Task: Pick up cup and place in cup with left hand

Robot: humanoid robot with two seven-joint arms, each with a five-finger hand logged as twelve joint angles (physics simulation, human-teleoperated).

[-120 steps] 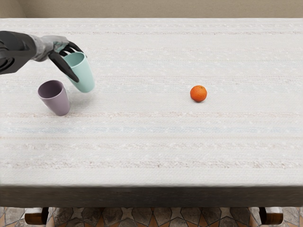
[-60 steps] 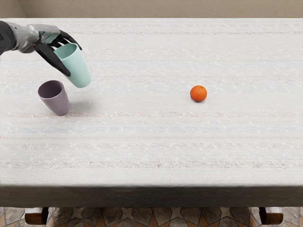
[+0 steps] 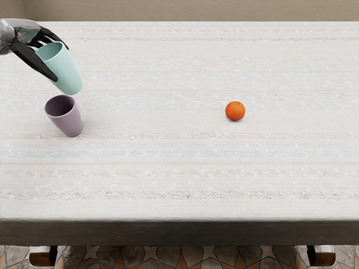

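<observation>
One mint cup (image 3: 67,74) was clasped in partly curled fingers (image 3: 35,61), left hand (image 3: 23,33) | base held just beyond, slightly right of purple cup's (image 3: 68,122) mouth

1. The pale teal, smooth, tapered cup (image 3: 67,70) is between the black fingers (image 3: 35,61) of the left hand (image 3: 27,43), one along its near left side, others by its far rim.
2. The dull purple, smooth, tapered cup (image 3: 68,120) is on the table, nearer the robot than the fingers, just before the teal cup's base; whether the cups touch cannot be told.
3. The round orange fruit (image 3: 235,111) is on the table, well right of the fingers and nearer the robot.
4. The rectangular table with its white woven cloth (image 3: 185,168) stretches right of and before the fingers.
</observation>
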